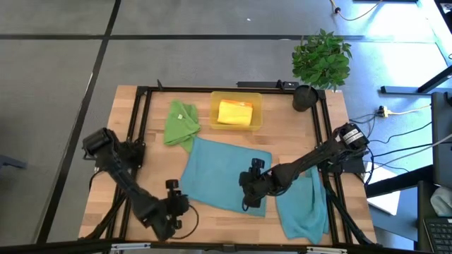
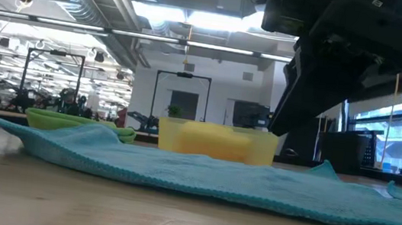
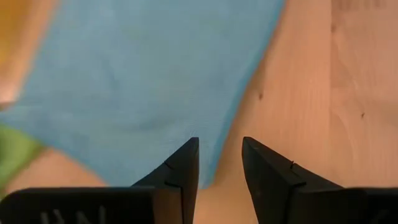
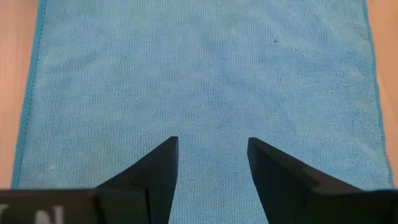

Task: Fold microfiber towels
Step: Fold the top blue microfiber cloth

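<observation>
A teal-blue towel lies spread flat in the middle of the bench, its long axis running left to right with a slight tilt, the left end a little farther back than the right. The right pincer hovers over its near right part, jaws apart and empty, pointing along the cloth. The left pincer sits at the near edge of the bench just beside the towel's near left corner, jaws parted with nothing between them. A second teal-blue towel lies crumpled at the near right, its length running near to far. A green towel lies folded at far left, beside a yellow tray holding a folded yellow towel.
</observation>
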